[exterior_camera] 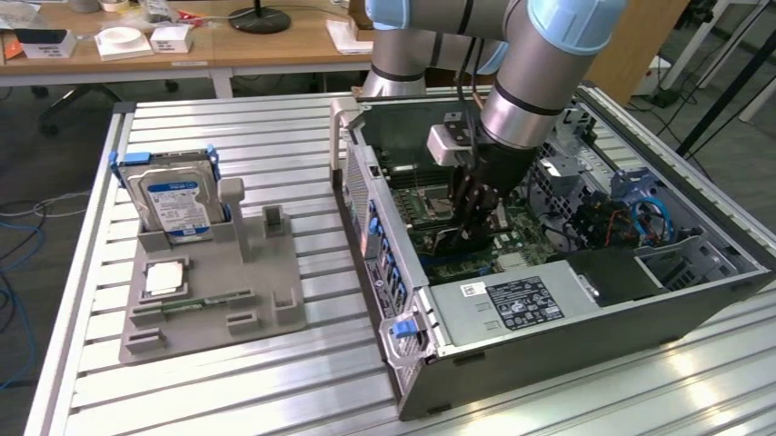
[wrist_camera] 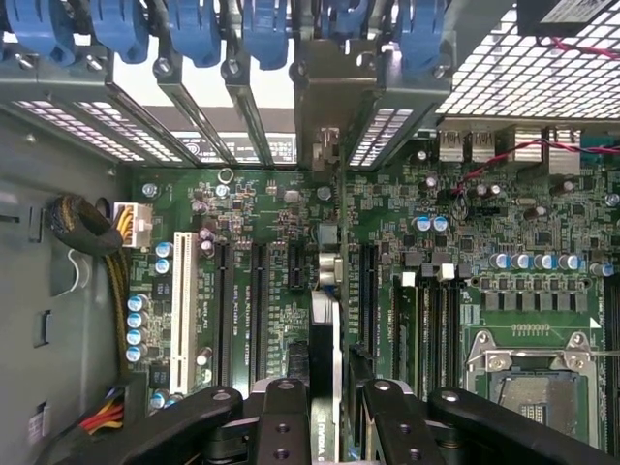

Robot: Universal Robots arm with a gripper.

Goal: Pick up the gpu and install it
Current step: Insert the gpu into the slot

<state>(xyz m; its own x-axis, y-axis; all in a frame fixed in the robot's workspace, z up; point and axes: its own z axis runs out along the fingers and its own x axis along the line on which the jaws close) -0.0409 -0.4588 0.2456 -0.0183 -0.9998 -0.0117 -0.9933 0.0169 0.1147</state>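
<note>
The hand (wrist_camera: 329,431) is deep inside the open computer case (exterior_camera: 546,350), in the middle of the exterior view. Its two fingers are drawn close together on the gpu (wrist_camera: 329,329) and pinch it by its flat faces. The card shows edge-on, as a narrow strip going straight away from the fingers. Its long axis runs from the hand toward the rear wall of the case, where its metal bracket (wrist_camera: 323,107) stands among the blue clips (wrist_camera: 266,29). The card lies parallel to the black slots (wrist_camera: 257,310) of the motherboard (wrist_camera: 504,213), between two of them. Whether its lower edge sits fully in a slot I cannot say; probably it is very near or touching. On the exterior view's left, the hard drive (exterior_camera: 177,200) stands in the grey holder (exterior_camera: 261,313) on the tabletop (exterior_camera: 243,127), well apart from the case.
</note>
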